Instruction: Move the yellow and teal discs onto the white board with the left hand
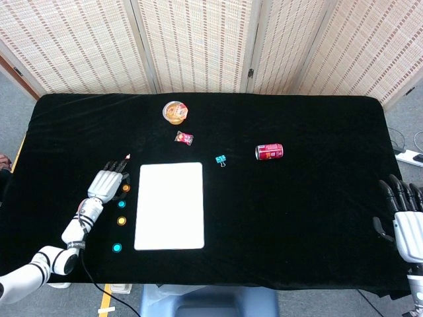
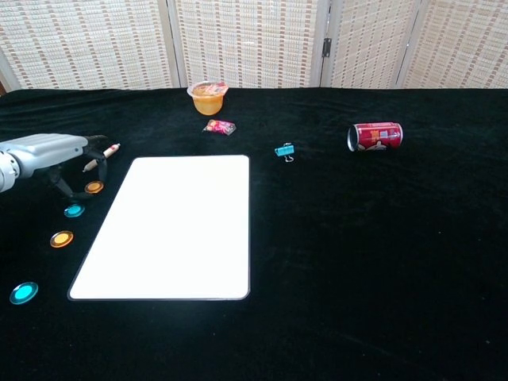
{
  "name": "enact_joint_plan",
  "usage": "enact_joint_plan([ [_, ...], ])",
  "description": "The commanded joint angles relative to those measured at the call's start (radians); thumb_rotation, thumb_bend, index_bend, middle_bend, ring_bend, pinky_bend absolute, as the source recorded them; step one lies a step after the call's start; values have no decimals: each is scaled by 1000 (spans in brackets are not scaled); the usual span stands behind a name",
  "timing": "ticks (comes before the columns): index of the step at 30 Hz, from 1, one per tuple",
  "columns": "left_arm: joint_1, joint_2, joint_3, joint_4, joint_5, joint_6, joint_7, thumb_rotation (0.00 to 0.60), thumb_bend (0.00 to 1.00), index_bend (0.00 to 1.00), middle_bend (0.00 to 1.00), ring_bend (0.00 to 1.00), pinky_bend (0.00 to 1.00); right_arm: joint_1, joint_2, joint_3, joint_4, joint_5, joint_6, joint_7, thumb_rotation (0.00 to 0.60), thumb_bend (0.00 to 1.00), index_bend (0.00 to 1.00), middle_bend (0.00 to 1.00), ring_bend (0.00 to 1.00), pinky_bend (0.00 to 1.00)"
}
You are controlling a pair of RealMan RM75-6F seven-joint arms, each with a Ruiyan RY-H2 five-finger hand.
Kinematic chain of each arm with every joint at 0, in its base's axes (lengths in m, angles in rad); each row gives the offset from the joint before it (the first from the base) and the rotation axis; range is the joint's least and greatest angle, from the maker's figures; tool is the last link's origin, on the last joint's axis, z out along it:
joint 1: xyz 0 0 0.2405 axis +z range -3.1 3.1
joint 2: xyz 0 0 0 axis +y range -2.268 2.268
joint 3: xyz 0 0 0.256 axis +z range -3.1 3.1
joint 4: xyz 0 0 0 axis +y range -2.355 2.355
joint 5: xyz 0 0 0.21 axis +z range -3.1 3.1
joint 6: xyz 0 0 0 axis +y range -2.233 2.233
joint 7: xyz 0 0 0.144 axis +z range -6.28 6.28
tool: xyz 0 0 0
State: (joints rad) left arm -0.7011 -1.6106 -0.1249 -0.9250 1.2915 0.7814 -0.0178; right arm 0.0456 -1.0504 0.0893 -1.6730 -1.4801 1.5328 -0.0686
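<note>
Four small discs lie in a column left of the white board [image 1: 169,205] [image 2: 175,226]: an orange-yellow disc [image 1: 125,188] [image 2: 94,187], a teal disc [image 1: 121,204] [image 2: 74,210], a second yellow disc [image 1: 121,220] [image 2: 61,238] and a second teal disc [image 1: 117,247] [image 2: 24,292]. My left hand [image 1: 104,187] [image 2: 44,149] hovers low beside the top two discs, fingers stretched out and apart, thumb hanging down near the teal disc, holding nothing. At the table's right edge my right hand [image 1: 404,218] stays idle with fingers spread.
A pencil with a pink tip [image 2: 101,155] lies just past the left fingertips. Behind the board are a jelly cup [image 1: 174,111], a candy wrapper [image 1: 184,138], a teal clip [image 1: 220,160] and a red can [image 1: 269,152] on its side.
</note>
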Motion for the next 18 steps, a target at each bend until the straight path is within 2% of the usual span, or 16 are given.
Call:
enact_joint_plan([
  [1, -2, -1, -1, -1, -4, -3, 5, 600, 399, 461, 14, 0, 0, -1, -1, 0, 2, 1, 0, 2, 600, 459, 0, 0, 20, 0],
  [9, -4, 9, 1, -23, -2, 4, 10, 600, 454, 521, 24, 0, 0, -1, -5, 1, 13, 7, -4, 14, 600, 460, 0, 0, 21, 0],
  [13, -7, 19, 1, -40, 8, 17, 14, 600, 515, 534, 34, 0, 0, 1, -7, 3, 17, 6, -5, 17, 600, 459, 0, 0, 20, 0],
  [18, -10, 40, -11, -87, 19, 53, 15, 600, 522, 535, 36, 0, 0, -1, -6, 4, 19, 5, -2, 19, 600, 459, 0, 0, 21, 0],
])
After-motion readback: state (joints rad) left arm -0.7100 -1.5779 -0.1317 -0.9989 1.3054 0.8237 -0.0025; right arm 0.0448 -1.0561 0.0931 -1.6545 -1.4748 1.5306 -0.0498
